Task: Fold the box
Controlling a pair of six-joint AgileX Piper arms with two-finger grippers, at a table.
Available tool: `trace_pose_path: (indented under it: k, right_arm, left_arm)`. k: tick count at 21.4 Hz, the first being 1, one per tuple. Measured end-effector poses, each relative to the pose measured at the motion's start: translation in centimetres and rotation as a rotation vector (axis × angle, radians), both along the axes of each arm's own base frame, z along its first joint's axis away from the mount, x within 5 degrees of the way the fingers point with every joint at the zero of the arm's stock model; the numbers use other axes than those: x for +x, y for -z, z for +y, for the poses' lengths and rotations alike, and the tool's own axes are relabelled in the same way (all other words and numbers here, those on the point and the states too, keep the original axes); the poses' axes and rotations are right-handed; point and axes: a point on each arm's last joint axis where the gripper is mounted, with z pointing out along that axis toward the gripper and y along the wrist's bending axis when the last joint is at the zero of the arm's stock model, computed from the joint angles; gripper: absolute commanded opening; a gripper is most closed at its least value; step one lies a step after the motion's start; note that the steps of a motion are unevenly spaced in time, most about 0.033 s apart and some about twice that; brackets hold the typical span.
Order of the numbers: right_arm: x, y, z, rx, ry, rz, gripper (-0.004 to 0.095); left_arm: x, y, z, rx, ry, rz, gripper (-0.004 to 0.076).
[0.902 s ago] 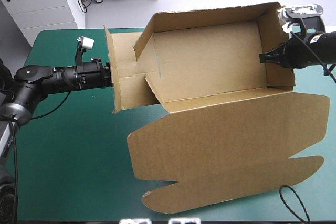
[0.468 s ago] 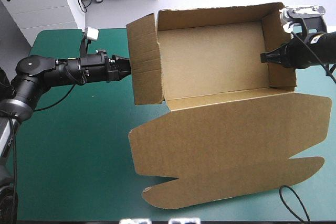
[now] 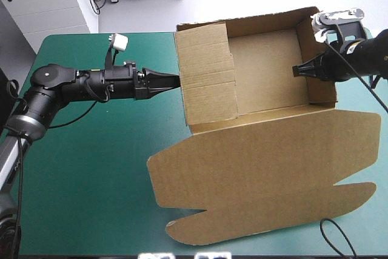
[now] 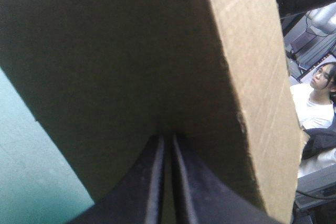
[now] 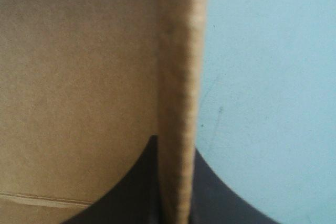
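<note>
Brown board of the box point(image 3: 267, 71), toward the far side of the teal-green tabletop point(image 3: 85, 174), has been reshaped. Its left end flap point(image 3: 206, 80), earlier splayed outward and then upright, is now pushed in over the tray by the left end effector point(image 3: 174, 79), fingers pressed together. The right wall point(image 3: 320, 59) is kept pinched by the right end effector point(image 3: 297, 70). The left wall is judged nearly tucked.

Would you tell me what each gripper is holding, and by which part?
The right gripper holds the box by the top edge of its right wall. The left gripper, shut, only presses the left flap.
</note>
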Motion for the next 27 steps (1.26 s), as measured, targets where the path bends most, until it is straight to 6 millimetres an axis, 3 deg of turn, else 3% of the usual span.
trace_pose_path:
  k: [3,4,5,27]
  right_arm:
    - [-0.1,0.1,0.5,-0.027,0.010,0.002,-0.0017]
    - [-0.1,0.1,0.7,-0.033,0.011,0.002,-0.0017]
    - [-0.1,0.1,1.0,-0.041,0.010,0.003,-0.0017]
    - [0.2,-0.3,1.1,-0.041,0.047,-0.053,-0.0015]
  left_arm:
    - [0.0,-0.2,-0.1,-0.027,0.002,0.006,0.0302]
    - [0.0,-0.3,-0.1,-0.037,0.001,0.013,0.0401]
    - [0.0,-0.4,-0.2,-0.046,-0.001,0.023,0.0428]
    - [-0.3,-0.8,-0.8,-0.095,0.005,0.082,0.0437]
